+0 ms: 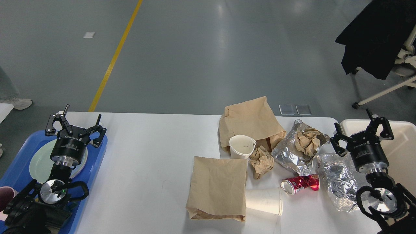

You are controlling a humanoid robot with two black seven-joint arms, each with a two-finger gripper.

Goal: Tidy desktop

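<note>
The white desktop (149,162) carries litter on its right half: two brown paper bags (217,187) (250,120), an upright paper cup (242,147), a cup lying on its side (264,201), a crumpled brown paper ball (261,161), a crushed red can (300,183) and two foil wrappers (300,149) (339,180). My left gripper (74,125) is open above the blue tray, holding nothing. My right gripper (360,130) is open and empty at the table's right end, over the bin's far-left corner.
A blue tray (16,172) with a pale green plate (39,161) sits at the left edge; a pink cup (5,196) shows at its corner. A cream bin (401,152) stands at the right. A chair with a black garment (377,39) is on the floor behind.
</note>
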